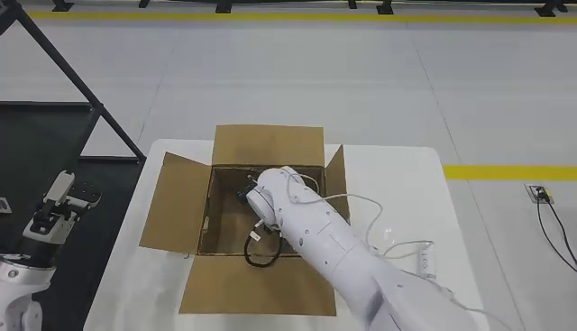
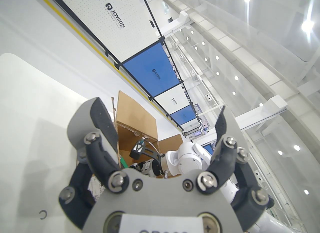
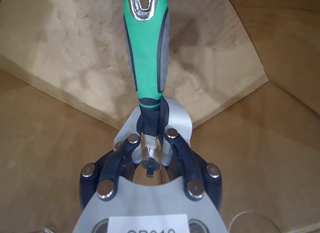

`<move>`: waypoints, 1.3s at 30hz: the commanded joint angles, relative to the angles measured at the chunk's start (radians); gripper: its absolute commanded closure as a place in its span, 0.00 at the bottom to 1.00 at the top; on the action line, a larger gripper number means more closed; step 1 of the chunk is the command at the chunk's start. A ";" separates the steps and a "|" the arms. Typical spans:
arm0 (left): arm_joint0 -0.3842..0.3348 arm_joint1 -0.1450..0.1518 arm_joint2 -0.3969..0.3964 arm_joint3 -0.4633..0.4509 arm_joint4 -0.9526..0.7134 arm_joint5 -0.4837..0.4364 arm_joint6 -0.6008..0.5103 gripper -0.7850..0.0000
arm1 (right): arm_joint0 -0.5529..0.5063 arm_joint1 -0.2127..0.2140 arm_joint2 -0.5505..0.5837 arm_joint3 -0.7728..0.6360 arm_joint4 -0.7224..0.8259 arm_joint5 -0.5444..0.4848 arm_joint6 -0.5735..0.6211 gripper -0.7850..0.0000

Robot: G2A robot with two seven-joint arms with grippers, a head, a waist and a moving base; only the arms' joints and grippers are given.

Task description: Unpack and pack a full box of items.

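The open cardboard box sat in the middle of the white bench, all four flaps folded outward. The right arm came in over the front flap and its wrist was down inside the box. The right gripper was closed narrowly on the black neck of a green-handled screwdriver. The handle pointed away from the gripper over a flat stretch of cardboard. Whether the chrome end of the handle touched the cardboard could not be told.

The left gripper hung off the left edge of the bench, well apart from the box. Its fingers were spread wide with nothing between them, and they faced the box's near side flap.

A small white object lay on the bench just beside the right arm. A dark mat covered the floor left of the bench.
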 commanded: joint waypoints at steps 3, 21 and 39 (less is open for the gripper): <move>0.000 0.000 0.000 0.000 0.000 0.000 0.000 0.00 | -0.005 -0.023 -0.011 0.025 -0.029 -0.015 -0.067 1.00; 0.000 0.000 0.000 0.000 0.000 0.000 0.000 0.00 | -0.006 -0.046 -0.011 0.077 -0.037 0.004 -0.127 0.67; 0.000 0.000 0.000 0.000 0.000 0.000 0.000 0.00 | 0.050 -0.014 0.033 0.063 -0.026 -0.303 -0.332 0.71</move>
